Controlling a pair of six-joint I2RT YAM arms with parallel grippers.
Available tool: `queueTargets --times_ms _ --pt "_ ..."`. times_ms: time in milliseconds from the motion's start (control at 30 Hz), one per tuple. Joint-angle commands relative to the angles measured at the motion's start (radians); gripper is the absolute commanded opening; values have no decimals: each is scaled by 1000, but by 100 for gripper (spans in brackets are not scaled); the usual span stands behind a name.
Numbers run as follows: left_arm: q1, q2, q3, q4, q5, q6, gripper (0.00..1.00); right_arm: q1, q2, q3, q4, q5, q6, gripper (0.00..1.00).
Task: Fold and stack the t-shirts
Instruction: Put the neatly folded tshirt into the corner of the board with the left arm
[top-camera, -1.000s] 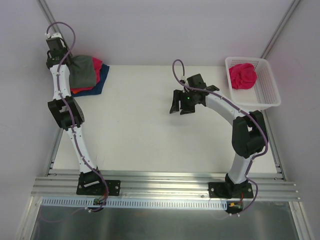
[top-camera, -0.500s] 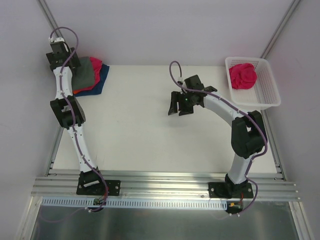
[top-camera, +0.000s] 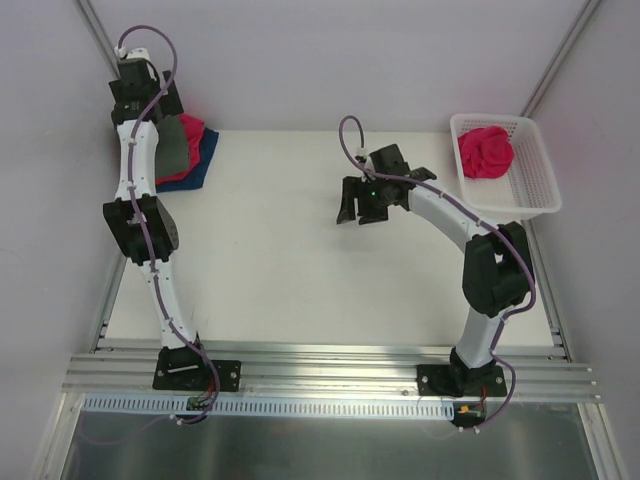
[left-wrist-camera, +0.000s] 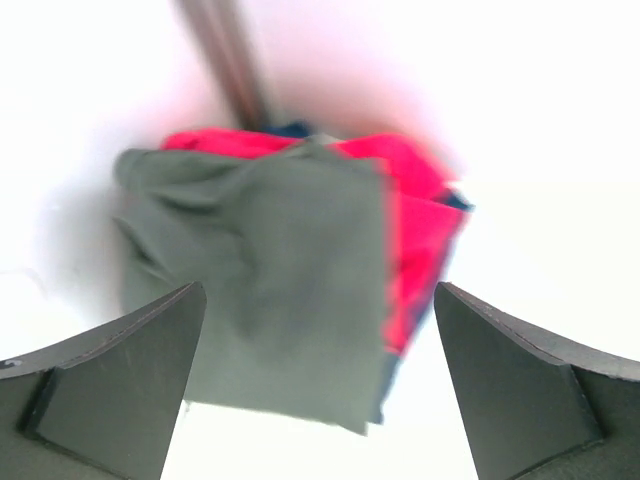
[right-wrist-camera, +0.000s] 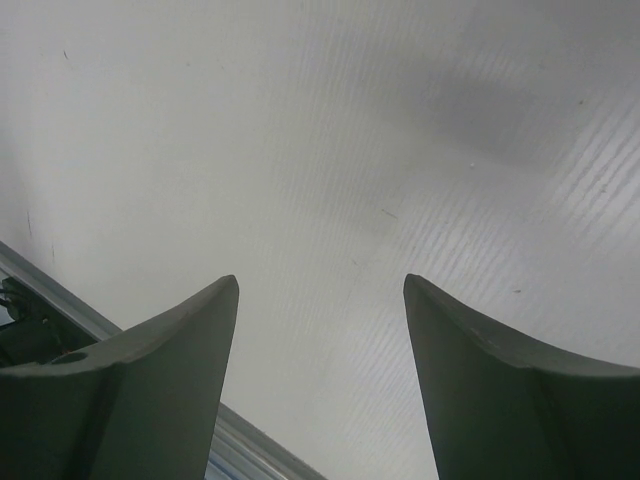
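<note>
Grey cloth lies straight under the left gripper (left-wrist-camera: 318, 290): the grey shirt (left-wrist-camera: 260, 280) tops the stack (top-camera: 185, 152), and in the wrist view it spans most of the gap between the 2 fingers (left-wrist-camera: 110, 385). Those fingers stand wide apart, hold nothing and touch no cloth. The shirt's right edge is straight, while its left side is rumpled into soft folds. Past that right edge, and along the edge farthest from the gripper, the folded pink shirt (left-wrist-camera: 415, 235) shows from beneath. A thin strip of the blue shirt (left-wrist-camera: 457, 201) peeks out under the pink at the far right.

From above, the left gripper (top-camera: 140, 88) is raised over the far left corner of the table (top-camera: 280, 270), with the stack just on its near side.

The right gripper (top-camera: 360, 205) hangs over the middle of the table, pointing down. Its wrist view shows both fingers (right-wrist-camera: 150, 390) spread wide with bare white table (right-wrist-camera: 350, 150) between and beyond them, and the table's metal edge rail at the lower left. The stack is well apart to this gripper's left. Well apart to its right stands the white basket (top-camera: 540, 195), at the table's right edge, and the crumpled pink shirt (top-camera: 486, 150) sits bunched in the basket's far end.
</note>
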Motion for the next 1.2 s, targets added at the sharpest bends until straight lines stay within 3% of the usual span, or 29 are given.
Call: queueTargets --times_ms 0,167,267,400,567,733,900,1167 --pt "-87 -232 -87 -30 32 -29 99 -74 -68 107 -9 52 -38 72" --pt "-199 -383 -241 -59 -26 -28 99 -180 -84 176 -20 46 -31 72" --pt "-243 -446 -370 -75 17 -32 99 -231 -123 141 -5 17 -16 72" --pt "-242 -460 -425 -79 -18 -51 99 -267 -189 75 11 -5 10 72" --pt "-147 -364 -370 -88 57 -42 99 -303 -242 13 8 -23 32 72" --pt "-66 -232 -271 -84 43 -14 99 -320 -262 -25 11 -21 34 72" --pt "-38 -68 -120 -55 61 27 99 -324 -250 -59 8 -5 14 73" --pt "-24 127 1 27 49 32 98 -321 -186 -42 -3 23 -17 73"
